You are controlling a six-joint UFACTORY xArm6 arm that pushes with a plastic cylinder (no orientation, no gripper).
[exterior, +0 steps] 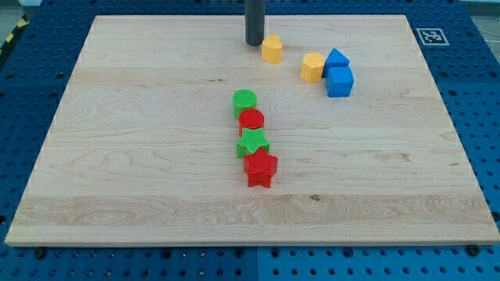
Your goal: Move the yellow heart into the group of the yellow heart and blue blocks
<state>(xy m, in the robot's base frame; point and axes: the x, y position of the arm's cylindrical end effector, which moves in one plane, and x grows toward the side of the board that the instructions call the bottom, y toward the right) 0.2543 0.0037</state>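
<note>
Yellow heart (271, 49) near board's top edge, just at 4 o'clock of my tip (255, 42), apparently touching; no claw, only rod. Second yellow block (312, 67) at 4 o'clock of heart, beside two blue blocks (338, 72). Mid-board column: green cylinder (244, 101), red cylinder (251, 120), green star (252, 143), red star (260, 168) on wooden board (117, 156)

The yellow heart (271, 48) lies flat near the top centre of the frame, apart from the others. To its right and slightly lower sits a second yellow block (313, 67) — its shape unclear — touching two blue blocks: a blue peaked block (337, 59) and a blue cube (340, 81) just below it.
</note>
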